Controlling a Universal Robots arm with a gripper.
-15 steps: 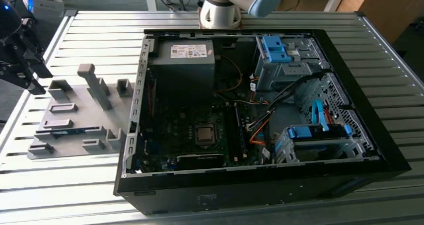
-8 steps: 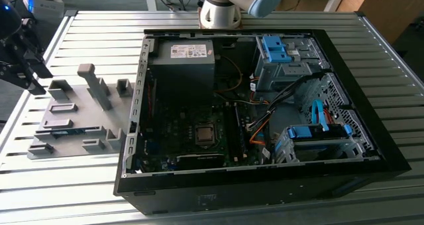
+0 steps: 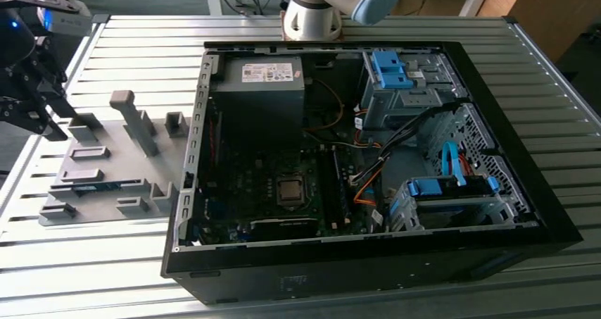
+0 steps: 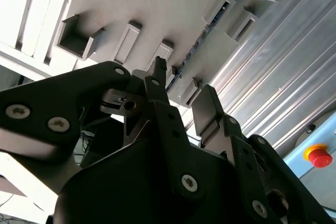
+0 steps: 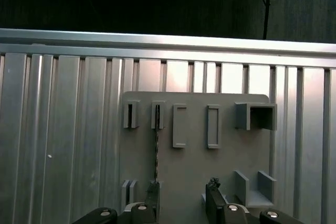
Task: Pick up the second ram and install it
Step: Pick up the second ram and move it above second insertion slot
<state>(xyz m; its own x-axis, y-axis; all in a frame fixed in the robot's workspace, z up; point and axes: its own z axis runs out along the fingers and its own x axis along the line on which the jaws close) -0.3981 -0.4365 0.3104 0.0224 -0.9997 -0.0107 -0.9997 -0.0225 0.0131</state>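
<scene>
Slatted metal table (image 5: 63, 129) under my rig. Hand (image 5: 182, 203): fingers spread, empty, above the grey holder plate (image 5: 194, 166). Second ram (image 5: 156, 156): on edge in its slot, in line with one finger, ungrasped. Step, I judge: approach; the grasp calls for centring across the stick.

holder blocks (image 5: 130, 115) hem ram (image 5: 156, 156), tall post (image 3: 131, 115) near
</scene>
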